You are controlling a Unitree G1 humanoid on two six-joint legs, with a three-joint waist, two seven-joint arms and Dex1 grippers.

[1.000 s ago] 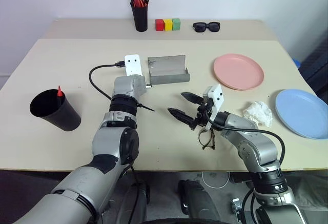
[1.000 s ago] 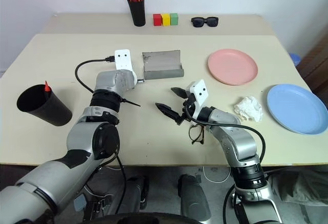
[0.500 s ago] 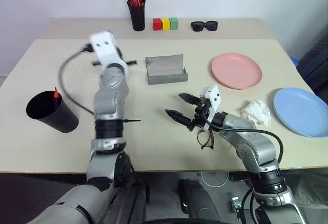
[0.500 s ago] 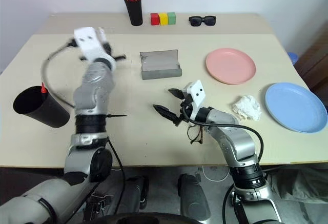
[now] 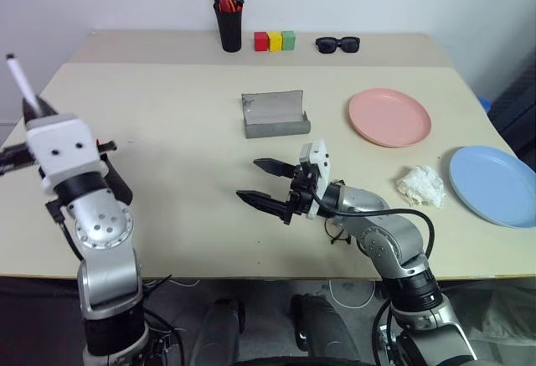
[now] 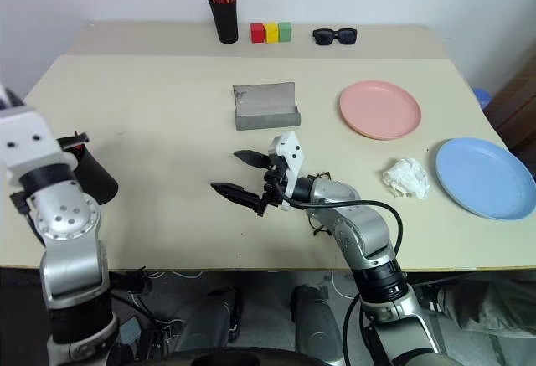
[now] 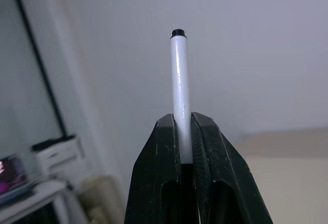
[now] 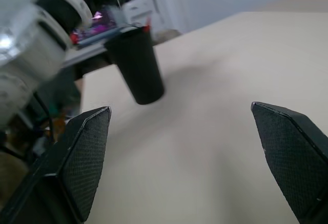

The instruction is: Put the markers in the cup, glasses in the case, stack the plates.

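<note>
While the beige rectangular tabletop (image 5: 184, 140) spans most of the head view, its contents run as follows. Light blue round plastic plate (image 5: 494, 185): right edge, mid-height. Salmon pink round plastic plate (image 5: 389, 116): right of centre, up and left of the blue one, well apart from it. Grey matte hinged eyeglass case (image 5: 274, 114): upper centre, lid standing open. Wide squat black cup (image 6: 94, 175): left edge, partly hidden behind the left arm, a red-orange pen tip (image 8: 146, 28) showing at its rim in the right wrist view. Crumpled white tissue (image 5: 421, 186): between the two plates, lower. Tall narrow black pen holder with orange-capped pens (image 5: 228, 24), red, yellow and green blocks (image 5: 275, 41) and chunky black sunglasses (image 5: 337, 44): top centre, in a row. Thin dark wire-rimmed eyeglasses (image 6: 321, 224): lower centre, mostly hidden under the right forearm. Right gripper (image 5: 266, 183): centre, fingers spread wide, holding nothing. Left gripper (image 7: 183, 142): far left, raised, clamped on the white marker with black cap (image 7: 179, 90), which sticks up toward the upper left corner.
</note>
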